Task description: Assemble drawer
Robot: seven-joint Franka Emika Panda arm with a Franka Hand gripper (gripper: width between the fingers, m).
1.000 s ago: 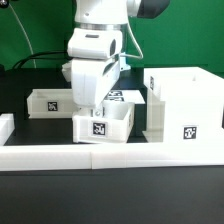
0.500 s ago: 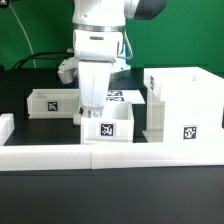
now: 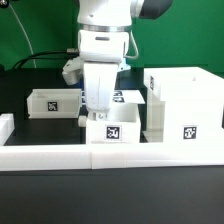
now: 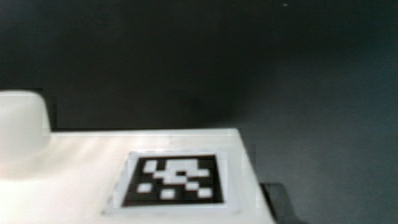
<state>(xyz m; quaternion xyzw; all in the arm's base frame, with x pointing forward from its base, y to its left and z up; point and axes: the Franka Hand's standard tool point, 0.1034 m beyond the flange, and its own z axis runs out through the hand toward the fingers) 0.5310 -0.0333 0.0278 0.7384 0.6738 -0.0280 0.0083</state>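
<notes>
My gripper (image 3: 96, 113) reaches down into a small white tray (image 3: 113, 130) with a tag on its front and is shut on the tray's wall. This tray stands on the table just left of the large boxy shell (image 3: 185, 103) in the exterior view. A second small tray (image 3: 52, 102) stands further left. In the wrist view the held tray's white panel and tag (image 4: 175, 180) fill the lower part. A rounded white knob (image 4: 18, 130) is beside it, and one dark fingertip (image 4: 279, 196) sits at the panel's edge.
The low white border wall (image 3: 60, 153) runs along the front of the table. The marker board (image 3: 130, 96) lies flat behind the held tray. A short white block (image 3: 5, 127) sits at the exterior view's left edge.
My gripper and the small tray have moved together to the exterior view's right, closer to the large shell. The other tray and the shell have not moved.
</notes>
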